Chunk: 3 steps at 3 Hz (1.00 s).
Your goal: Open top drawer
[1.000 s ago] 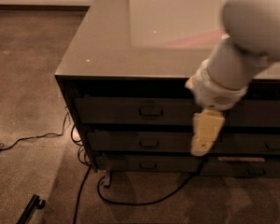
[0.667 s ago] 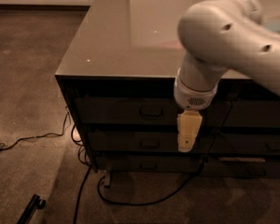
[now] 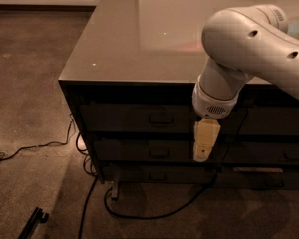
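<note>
The top drawer (image 3: pixel 139 117) is a wide dark front just under the cabinet's glossy top, closed, with a small rectangular loop handle (image 3: pixel 161 117) at its middle. My gripper (image 3: pixel 204 148) hangs from the white arm (image 3: pixel 249 49) in front of the drawer stack, to the right of the handle and a little below it, at the height of the second drawer (image 3: pixel 139 151). It looks apart from the handle and holds nothing that I can see.
A third, lowest drawer (image 3: pixel 154 174) sits below. A neighbouring stack of dark drawers (image 3: pixel 279 133) is at the right. Black cables (image 3: pixel 89 193) trail over the carpet at the cabinet's left foot. A dark bar (image 3: pixel 32 222) lies on the floor at lower left.
The arm has swung left and its elbow now fills the upper right. The gripper moved left along the drawer fronts, nearer to the top drawer's handle.
</note>
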{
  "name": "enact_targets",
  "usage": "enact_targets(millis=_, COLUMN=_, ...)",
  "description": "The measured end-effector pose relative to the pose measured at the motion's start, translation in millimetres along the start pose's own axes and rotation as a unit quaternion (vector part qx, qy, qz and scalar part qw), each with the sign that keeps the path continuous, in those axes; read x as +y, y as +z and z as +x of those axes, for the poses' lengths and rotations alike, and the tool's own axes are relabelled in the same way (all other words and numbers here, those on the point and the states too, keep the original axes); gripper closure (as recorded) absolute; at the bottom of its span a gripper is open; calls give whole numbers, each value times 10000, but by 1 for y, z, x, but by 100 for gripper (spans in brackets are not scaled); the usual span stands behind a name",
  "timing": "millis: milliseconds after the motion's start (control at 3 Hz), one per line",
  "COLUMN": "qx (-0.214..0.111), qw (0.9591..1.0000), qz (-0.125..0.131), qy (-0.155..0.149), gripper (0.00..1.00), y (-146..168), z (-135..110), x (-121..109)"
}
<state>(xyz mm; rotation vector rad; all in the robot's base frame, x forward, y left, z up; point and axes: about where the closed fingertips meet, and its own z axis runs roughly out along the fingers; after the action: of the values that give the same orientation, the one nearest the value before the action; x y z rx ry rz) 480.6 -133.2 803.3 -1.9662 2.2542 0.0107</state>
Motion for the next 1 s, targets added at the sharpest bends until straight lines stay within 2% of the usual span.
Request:
enact_targets(millis=333, qx=-654, qw=9968, qz=-292, qy=355, gripper=0, y=26, z=9, x=-12)
enact_targets(millis=667, qx=-1203, qw=9897, qz=-485, qy=601, gripper=0, y=52, z=11, x=-33)
enact_targets(millis=1000, qx=-1222, qw=9892, qz=-544, qy=606, gripper=0, y=57, z=10, x=-33)
